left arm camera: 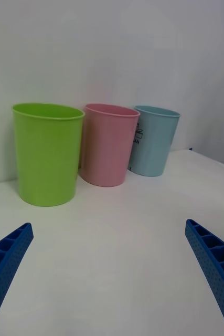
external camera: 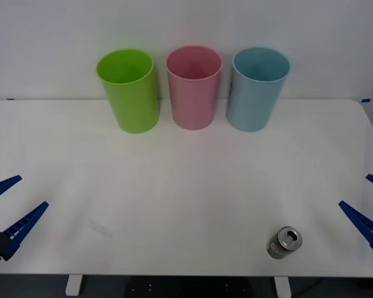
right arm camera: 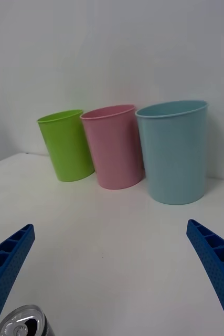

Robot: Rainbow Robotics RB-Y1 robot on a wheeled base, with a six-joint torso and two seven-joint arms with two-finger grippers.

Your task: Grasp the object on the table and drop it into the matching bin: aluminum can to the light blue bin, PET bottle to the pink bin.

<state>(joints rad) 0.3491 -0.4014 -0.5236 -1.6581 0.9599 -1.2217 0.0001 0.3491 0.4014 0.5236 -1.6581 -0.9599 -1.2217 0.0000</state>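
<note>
Front view: aluminum can [external camera: 284, 242] upright near front edge of white worktop [external camera: 186, 186], toward right side, silver top with tab hole facing up. Light blue bin [external camera: 257, 90], pink bin [external camera: 193, 87], lime green bin [external camera: 129, 90] in a row at far edge, green leftmost, blue rightmost, pink between; all upright, just beside one another, well apart from can. Left gripper [external camera: 5, 208] low at left edge, jaws apart, holding nothing. Right gripper [external camera: 368, 205] low at right edge, jaws apart, holding nothing, can near it but apart.

Right wrist view: can top [right arm camera: 22, 323] at frame corner, just beside one blue ribbed finger [right arm camera: 7, 268]; blue bin [right arm camera: 174, 152] nearest, pink bin [right arm camera: 114, 147] and green bin [right arm camera: 67, 144] farther back. Can body marks not readable.

Left wrist view: green bin [left arm camera: 48, 152] nearest, pink bin [left arm camera: 109, 144] next, blue bin [left arm camera: 153, 139] farthest, dark printed label on its side, too small to read. Fingers [left arm camera: 214, 262] spread wide over bare worktop.

Worktop plain white, rounded corners. Plain white wall behind bins. Dark floor and white legs under front edge.
</note>
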